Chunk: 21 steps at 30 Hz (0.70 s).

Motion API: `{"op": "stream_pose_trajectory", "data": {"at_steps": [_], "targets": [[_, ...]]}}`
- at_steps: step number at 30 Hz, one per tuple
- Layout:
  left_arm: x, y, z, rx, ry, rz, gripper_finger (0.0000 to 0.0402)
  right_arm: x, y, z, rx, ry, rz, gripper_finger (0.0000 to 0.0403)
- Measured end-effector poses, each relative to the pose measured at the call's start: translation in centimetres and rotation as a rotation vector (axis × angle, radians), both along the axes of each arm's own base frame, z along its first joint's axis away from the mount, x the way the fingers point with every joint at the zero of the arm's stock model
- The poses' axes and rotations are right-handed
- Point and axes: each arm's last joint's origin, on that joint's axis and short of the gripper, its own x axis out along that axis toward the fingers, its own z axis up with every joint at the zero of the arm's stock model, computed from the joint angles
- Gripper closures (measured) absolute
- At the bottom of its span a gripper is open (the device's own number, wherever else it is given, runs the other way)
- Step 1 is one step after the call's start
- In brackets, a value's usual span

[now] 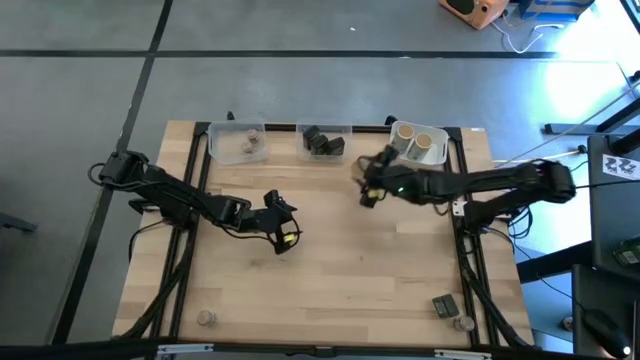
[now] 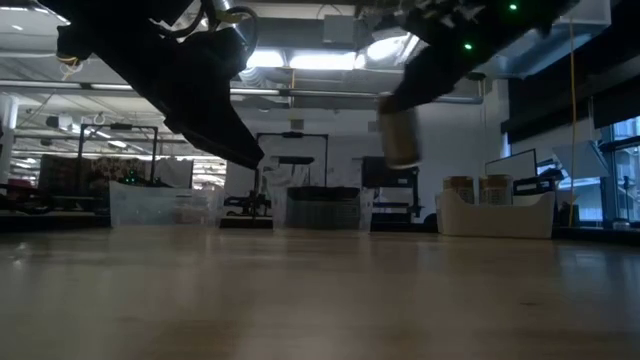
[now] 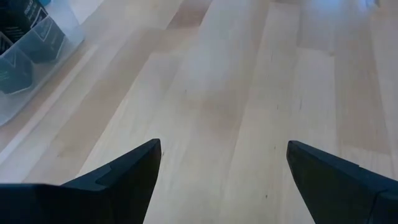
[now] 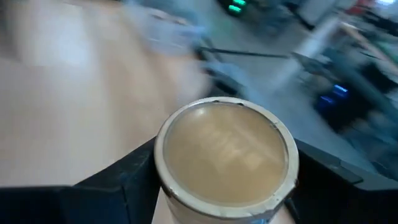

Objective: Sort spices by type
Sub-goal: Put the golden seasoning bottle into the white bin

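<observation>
The right gripper [image 1: 368, 190] hangs above the counter [image 1: 350, 260] near the back tubs, its fingers [image 4: 124, 180] clamped around a tan cylinder [image 4: 225, 155] held upright and clear of the wood, likely so it can travel to the white tub [image 1: 420, 145] where two like it stand. The left gripper [image 1: 280, 232] hovers mid-counter, fingers [image 3: 124, 177] spread wide and empty. Dark blocks [image 1: 322, 142] fill the middle tub; strays [image 1: 452, 312] wait at the front edge.
</observation>
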Motion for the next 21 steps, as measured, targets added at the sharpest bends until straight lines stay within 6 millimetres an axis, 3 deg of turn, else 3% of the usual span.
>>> {"op": "stream_pose_trajectory", "data": {"at_steps": [7,10,16,21], "targets": [[0.0,0.0,0.0,0.001,0.001,0.000,0.0071,-5.2,-3.5,0.2,-0.046,-0.051,-0.271,0.0123],[0.0,0.0,0.0,0.001,0.000,0.000,0.0071,-6.7,-4.9,-0.6,-0.029,-0.061,-0.361,0.0123],[0.0,0.0,0.0,0.001,-0.001,0.000,0.0071,-8.6,-7.1,-3.0,0.004,-0.022,-0.507,0.0123],[0.0,0.0,0.0,0.000,-0.001,0.001,0.0071,-9.3,-7.9,-4.3,0.034,-0.034,-0.526,0.0123]]}}
